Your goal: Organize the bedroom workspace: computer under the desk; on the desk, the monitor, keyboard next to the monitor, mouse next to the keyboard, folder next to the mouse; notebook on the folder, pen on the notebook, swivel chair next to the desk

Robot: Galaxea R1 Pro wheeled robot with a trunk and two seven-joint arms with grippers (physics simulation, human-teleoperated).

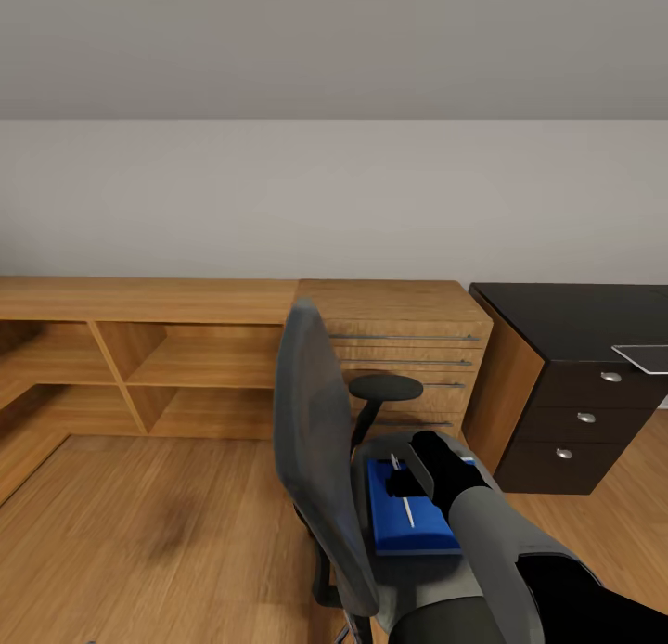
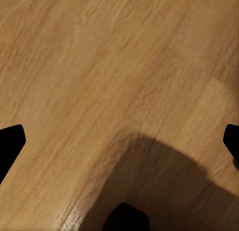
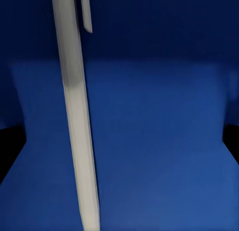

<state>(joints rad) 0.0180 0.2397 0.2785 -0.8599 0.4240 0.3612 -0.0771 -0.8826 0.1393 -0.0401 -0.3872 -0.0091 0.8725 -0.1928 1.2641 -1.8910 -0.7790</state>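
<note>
Blue and flat, the rectangular folder (image 1: 408,523) lies on the seat of the grey upholstered swivel chair (image 1: 320,449), a thin pale pen (image 3: 77,131) resting on it. The right pincer (image 1: 413,482) hovers just above the pen, its jaws spread. Best judged: centre over the pen's shaft, descend squarely, pinch gently. The left pincer (image 2: 119,141), also spread, faces the light wooden floor (image 2: 99,66). Well to the right stands the glossy black drawer cabinet (image 1: 575,319).
</note>
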